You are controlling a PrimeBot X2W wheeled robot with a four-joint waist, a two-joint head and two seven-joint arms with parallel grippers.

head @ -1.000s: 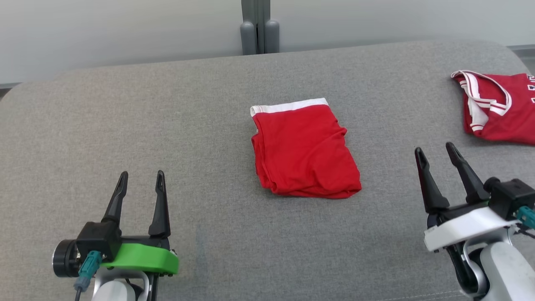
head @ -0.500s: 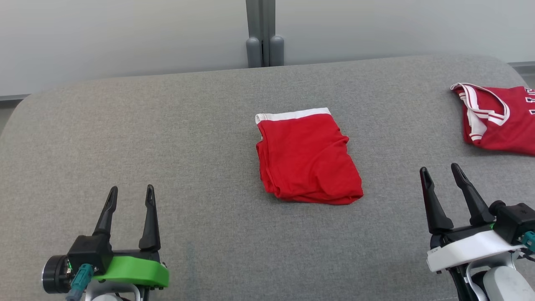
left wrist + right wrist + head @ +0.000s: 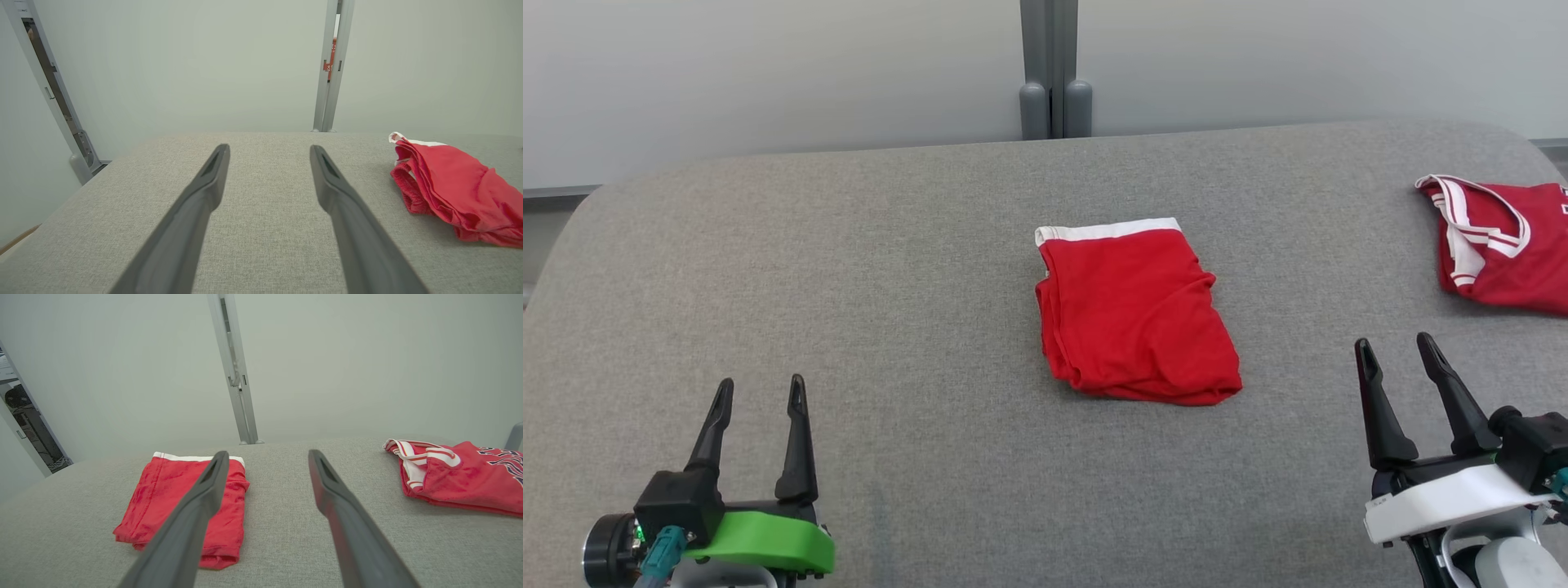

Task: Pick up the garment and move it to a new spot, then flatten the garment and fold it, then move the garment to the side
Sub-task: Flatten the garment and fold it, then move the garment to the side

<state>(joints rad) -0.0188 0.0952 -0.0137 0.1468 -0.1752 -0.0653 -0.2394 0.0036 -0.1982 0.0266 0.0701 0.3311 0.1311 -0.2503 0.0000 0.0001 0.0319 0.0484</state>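
The folded red garment [image 3: 1135,314] is being seen ahead of and between the left gripper [image 3: 760,380] and the right gripper [image 3: 1393,339], both being held wide open and empty. For moving it aside, likely the step in hand, all layers are best being pinched together at its near edge.

light: bright, even, diffuse | shadows: faint (thin one under the garment [image 3: 1135,314]) | focus: sharp | wrist views: edges bowed
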